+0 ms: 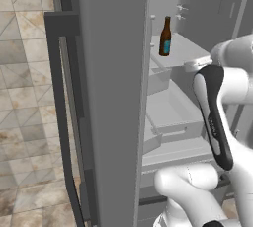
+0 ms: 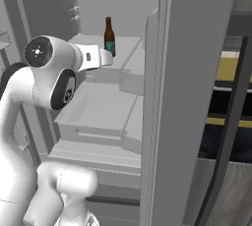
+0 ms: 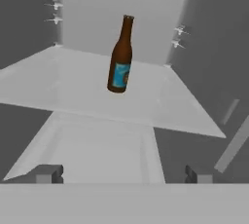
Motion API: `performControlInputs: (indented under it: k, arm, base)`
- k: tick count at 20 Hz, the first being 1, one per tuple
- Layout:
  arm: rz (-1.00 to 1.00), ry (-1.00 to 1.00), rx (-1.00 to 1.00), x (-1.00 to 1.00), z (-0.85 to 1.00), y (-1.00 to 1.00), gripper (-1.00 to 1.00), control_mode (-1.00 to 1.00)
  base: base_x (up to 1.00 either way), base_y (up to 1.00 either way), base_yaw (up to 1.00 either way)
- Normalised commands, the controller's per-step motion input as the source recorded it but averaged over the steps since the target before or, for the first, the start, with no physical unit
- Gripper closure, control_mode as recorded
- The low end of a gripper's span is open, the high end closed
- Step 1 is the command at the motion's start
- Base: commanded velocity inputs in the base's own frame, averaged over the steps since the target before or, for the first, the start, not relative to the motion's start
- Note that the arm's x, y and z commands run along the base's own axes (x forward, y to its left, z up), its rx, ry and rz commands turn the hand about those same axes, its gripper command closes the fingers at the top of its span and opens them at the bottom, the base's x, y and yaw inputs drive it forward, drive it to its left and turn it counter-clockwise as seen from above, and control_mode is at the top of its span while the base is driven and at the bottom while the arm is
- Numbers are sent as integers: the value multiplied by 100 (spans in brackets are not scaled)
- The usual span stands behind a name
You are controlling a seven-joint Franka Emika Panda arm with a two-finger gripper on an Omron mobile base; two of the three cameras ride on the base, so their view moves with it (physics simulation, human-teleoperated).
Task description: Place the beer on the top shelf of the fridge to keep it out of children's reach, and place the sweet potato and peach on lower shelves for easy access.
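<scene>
Grey panels make up nearly everything here: the fridge stands with its door swung wide, the long dark bar handle running down the left of the left base view.

Moving right in that view, past the door edge, the beer stands upright on the top shelf, its blue-teal label facing out. Below it sit the lower shelves with their grey drawer fronts. Furthest right, the white arm rises and reaches toward the fridge interior.

In the right base view the arm's forearm comes in from the left, with the wrist end just in front of the bottle on the same highest panel.

In the hand view the gripper has its two dark fingertips set far apart at the bottom, one at the left and one at the right. Nothing lies between them and they touch nothing. The bottle stands beyond them, well apart, on the shelf, appearing slightly tilted in this view.
</scene>
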Motion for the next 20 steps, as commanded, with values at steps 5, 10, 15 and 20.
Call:
performControlInputs:
  k: [5, 10, 15, 20]
  arm:
    - [0, 15, -5, -88, -7, 3, -100, -100]
    - [0, 10, -5, -66, -12, 16, -100, -100]
    - [0, 6, -3, -46, -8, 17, -100, -100]
    - [0, 5, -3, -46, -7, 14, -100, -100]
  base:
    - [0, 0, 0]
    - [0, 0, 0]
    - [0, 0, 0]
    - [0, 0, 0]
